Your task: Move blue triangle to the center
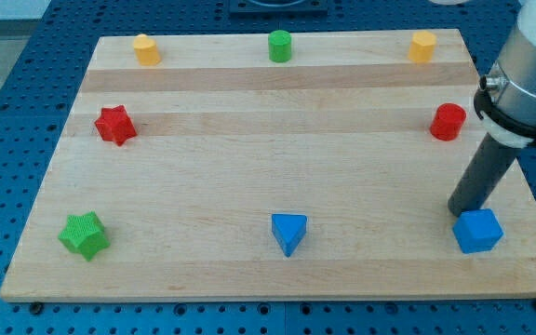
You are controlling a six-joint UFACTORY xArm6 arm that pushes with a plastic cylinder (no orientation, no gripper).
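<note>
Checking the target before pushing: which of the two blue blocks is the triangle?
The blue triangle sits at the view's bottom centre, alone. The other, a blue cube, lies at the bottom right, just below my tip.
</note>
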